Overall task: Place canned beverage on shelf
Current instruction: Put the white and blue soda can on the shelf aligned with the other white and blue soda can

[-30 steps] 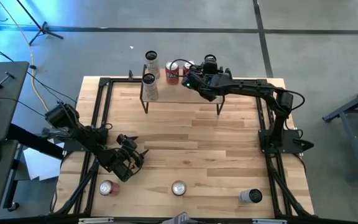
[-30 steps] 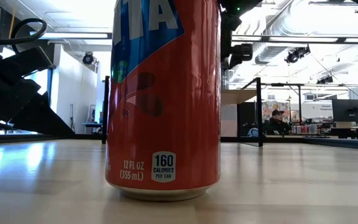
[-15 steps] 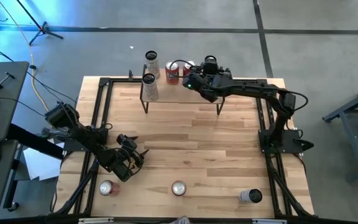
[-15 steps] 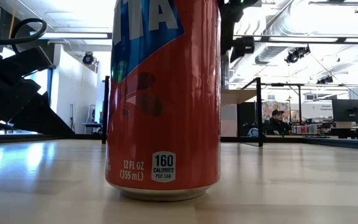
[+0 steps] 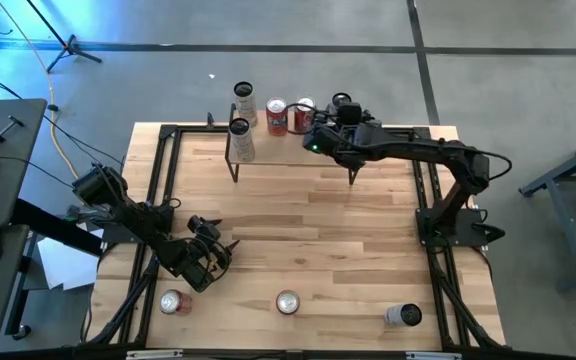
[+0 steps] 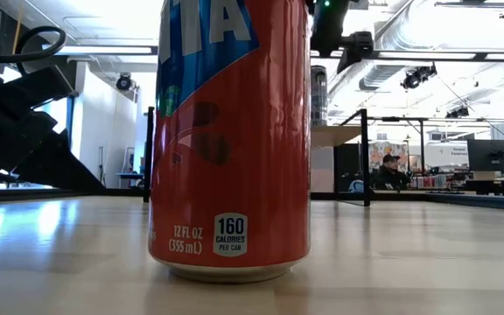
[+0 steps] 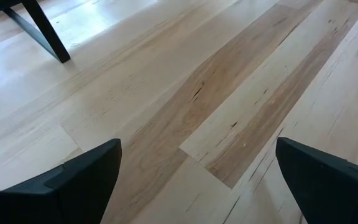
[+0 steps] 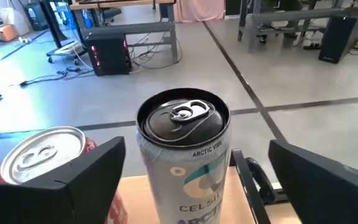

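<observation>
Silver-sided and upright, the canned beverage is set on the shelf at the worktop's far edge, just beyond the right hand, whose wide-parted fingers flank it untouched. Five cans are counted there, and three more along the near edge, nearer the wide-open left hand.

The wooden table with black rails carries the shelf, a low riser on thin black legs near the far edge. On the shelf stand five cans: a tall pale can at its left end, another tall can behind it, two red cans and a silver can beside that. Along the table's near edge stand a red-and-silver can, an orange can and a dark-topped can.
</observation>
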Available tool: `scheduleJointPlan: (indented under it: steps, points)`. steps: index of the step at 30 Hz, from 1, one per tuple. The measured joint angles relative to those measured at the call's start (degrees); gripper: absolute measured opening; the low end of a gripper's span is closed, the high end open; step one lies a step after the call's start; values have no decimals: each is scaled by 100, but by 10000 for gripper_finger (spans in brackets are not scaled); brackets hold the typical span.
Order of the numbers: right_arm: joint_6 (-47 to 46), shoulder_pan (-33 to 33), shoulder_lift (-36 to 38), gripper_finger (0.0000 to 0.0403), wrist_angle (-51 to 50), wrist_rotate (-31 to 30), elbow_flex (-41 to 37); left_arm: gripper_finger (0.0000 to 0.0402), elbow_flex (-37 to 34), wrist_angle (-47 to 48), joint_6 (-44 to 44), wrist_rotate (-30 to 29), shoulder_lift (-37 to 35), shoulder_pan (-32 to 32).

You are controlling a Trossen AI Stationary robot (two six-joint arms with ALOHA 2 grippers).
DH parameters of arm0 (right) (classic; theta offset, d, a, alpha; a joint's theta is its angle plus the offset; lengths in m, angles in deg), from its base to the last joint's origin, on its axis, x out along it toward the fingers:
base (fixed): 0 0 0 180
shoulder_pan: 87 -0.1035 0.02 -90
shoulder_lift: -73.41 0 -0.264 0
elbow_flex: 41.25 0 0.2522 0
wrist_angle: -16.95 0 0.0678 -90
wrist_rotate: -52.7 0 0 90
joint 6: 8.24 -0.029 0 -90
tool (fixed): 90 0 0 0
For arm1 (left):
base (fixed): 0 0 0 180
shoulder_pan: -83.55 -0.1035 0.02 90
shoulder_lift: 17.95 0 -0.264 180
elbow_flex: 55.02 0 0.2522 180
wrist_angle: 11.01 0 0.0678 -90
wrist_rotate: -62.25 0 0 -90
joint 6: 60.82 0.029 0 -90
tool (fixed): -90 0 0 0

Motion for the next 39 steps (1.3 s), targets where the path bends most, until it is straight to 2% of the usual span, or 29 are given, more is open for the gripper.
scheduleJointPlan:
  steps: [6,16,21,24,33,36,39]
  points:
    - [29,63,-2,394,35,504,0,400,0,-29,-14,32,0,1]
    - [66,-87,2,400,-251,484,0,400,0,-29,-14,34,-2,-1]
    - [-1105,-377,2,400,-1274,369,0,400,0,-32,-14,49,0,0]
    - [-1926,-625,12,400,-2008,586,0,400,0,-36,-16,142,0,-1]
    - [-3767,-1785,515,400,-3863,2793,-4,400,0,-83,25,776,-1,1]
    - [-3424,-2115,786,400,-3815,4223,-11,400,0,-110,23,863,-2,-1]
    - [-3468,-2407,988,400,-3864,5543,-11,400,0,-144,25,869,-1,-1]
